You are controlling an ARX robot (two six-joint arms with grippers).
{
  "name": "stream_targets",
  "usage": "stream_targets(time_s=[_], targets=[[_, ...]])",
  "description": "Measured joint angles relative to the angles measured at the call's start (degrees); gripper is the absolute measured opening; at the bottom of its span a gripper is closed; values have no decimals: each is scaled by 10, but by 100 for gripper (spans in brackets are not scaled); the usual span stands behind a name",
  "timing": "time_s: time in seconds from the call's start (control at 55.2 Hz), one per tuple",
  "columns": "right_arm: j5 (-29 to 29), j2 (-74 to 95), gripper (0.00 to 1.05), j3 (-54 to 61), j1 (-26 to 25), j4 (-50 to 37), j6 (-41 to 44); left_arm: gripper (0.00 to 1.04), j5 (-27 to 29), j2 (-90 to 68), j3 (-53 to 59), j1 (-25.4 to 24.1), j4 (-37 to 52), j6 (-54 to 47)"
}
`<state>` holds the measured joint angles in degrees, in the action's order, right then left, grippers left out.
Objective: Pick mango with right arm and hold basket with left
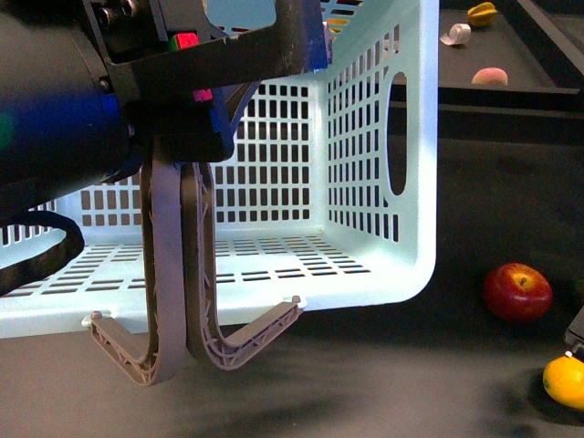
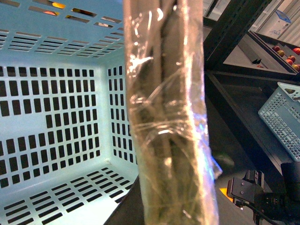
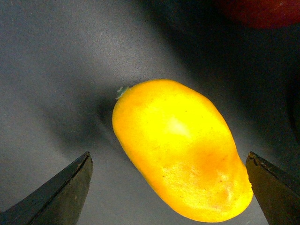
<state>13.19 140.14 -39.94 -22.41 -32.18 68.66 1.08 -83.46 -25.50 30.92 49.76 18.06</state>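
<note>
Right wrist view: mango point(image 3: 180, 150) lies on the table point(image 3: 56, 70) just beside the red apple point(image 3: 262, 11), right gripper point(image 3: 168, 159) spread wide astride it, nothing pinched. Next call: drop, squeeze gently. Left of the apple, left gripper point(image 1: 187, 151) looks clamped on the basket point(image 1: 365, 182) handles point(image 1: 178, 274).

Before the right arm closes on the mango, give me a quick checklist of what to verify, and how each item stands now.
1. Open right gripper: ok, fingers apart.
2. The mango between them: ok, lying on the table, untouched.
3. The apple clear of the mango: ok, apart in the front view.
4. The handles in the left gripper: both run up into it; clamp cannot tell.
5. The basket empty: ok, nothing inside.
</note>
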Motion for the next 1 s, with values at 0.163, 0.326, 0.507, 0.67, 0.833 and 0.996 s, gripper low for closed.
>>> stream_targets(time_s=[0.163,0.326,0.507,0.67,0.833,0.996], targets=[[-14,1,97,-7,-14,-29,26,9,1,0,0,0,0,0],[-31,6,97,-14,-23,-46,38,9,2,0,0,0,0,0],[-35,31,97,-17,-16,-60,31,9,2,0,0,0,0,0],[-35,57,97,-23,8,-89,-12,9,0,0,0,0,0,0],[-43,72,97,-37,14,-89,-22,9,1,0,0,0,0,0],[-45,81,97,-46,20,-83,-34,9,2,0,0,0,0,0]])
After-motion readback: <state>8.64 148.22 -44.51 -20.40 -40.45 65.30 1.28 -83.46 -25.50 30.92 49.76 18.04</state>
